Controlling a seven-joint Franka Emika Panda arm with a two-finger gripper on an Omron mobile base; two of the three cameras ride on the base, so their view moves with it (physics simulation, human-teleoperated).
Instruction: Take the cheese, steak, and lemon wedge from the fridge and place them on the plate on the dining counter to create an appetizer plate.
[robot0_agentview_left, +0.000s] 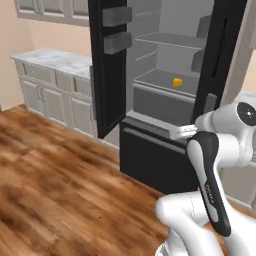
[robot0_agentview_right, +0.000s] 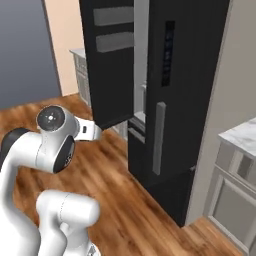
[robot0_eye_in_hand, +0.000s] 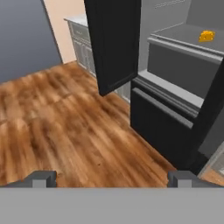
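Wooden plank floor (robot0_agentview_left: 55, 185), grey wall cabinets (robot0_agentview_left: 55, 97) with marble top (robot0_agentview_left: 52, 59); peach wall (robot0_agentview_left: 15, 37)

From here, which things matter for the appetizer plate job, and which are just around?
Job:
- cheese on a fridge shelf
- fridge, doors open
- gripper, fingers apart, holding nothing

Just around:
- grey wall cabinets
- wood floor

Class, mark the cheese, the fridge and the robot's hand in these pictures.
cheese (robot0_agentview_left: 177, 82), left base view, middle of the orange wedge.
fridge (robot0_agentview_left: 107, 95), left base view, open left door's inner face.
hand (robot0_eye_in_hand: 111, 179), hand view, midway between fingertips.
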